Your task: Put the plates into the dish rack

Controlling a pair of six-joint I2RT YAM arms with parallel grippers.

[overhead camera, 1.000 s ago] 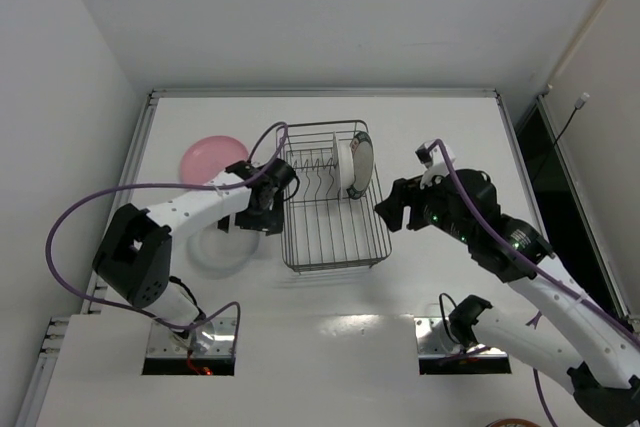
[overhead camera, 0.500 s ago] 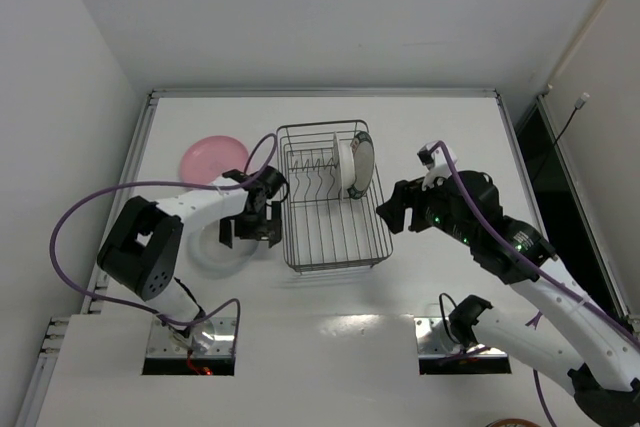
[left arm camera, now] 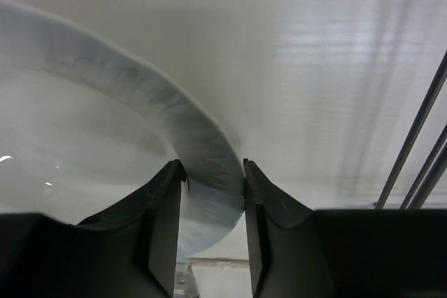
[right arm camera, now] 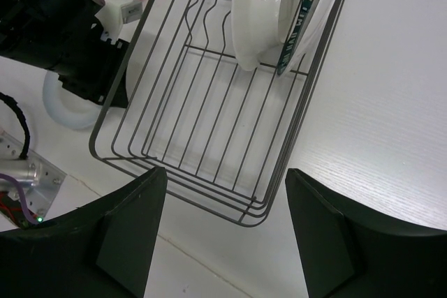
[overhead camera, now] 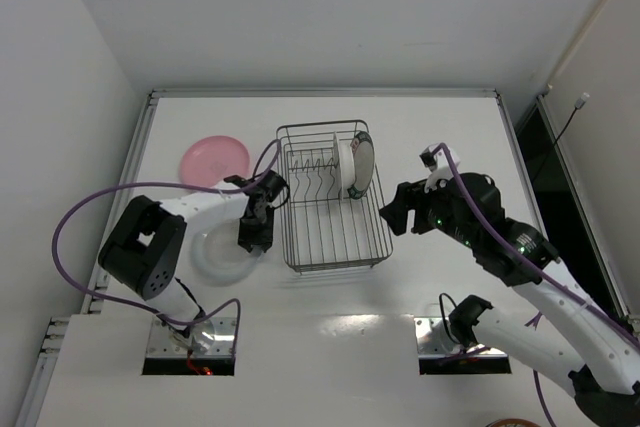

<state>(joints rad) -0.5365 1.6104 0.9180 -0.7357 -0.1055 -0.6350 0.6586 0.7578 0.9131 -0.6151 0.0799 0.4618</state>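
Left hand (left arm camera: 209, 172): it is closing on the translucent white round plate (left arm camera: 84, 130); the rim is seen between the two fingers, with a gap still left.
Reason of this grip: the plate lies flat on the white desk (overhead camera: 440, 127), so only its raised rim can be taken. From the rim it can then be tipped upright for the rack, as is judged.
Place of this plate: on the desk, just beside the left side of the silver-grey wire dish rack (overhead camera: 335, 265). No lift off the desk can be told.
Look of this plate: shallow, milky and half see-through, with a grey shade along the curved rim. A smooth, slippery surface is expected.
Right hand (right arm camera: 223, 172): its fingers are wide apart and nothing is held. It hangs near the right side of the rack, probably to be ready to help there.
Already loaded: a plain white plate (right arm camera: 262, 12) and a white plate with dark blue patterned rim (right arm camera: 307, 12) are stood upright, side by side, at the far end of the rack.
Left to load: a pink round plate (overhead camera: 213, 158) is seen flat on the desk at the far left, well apart from the rack.
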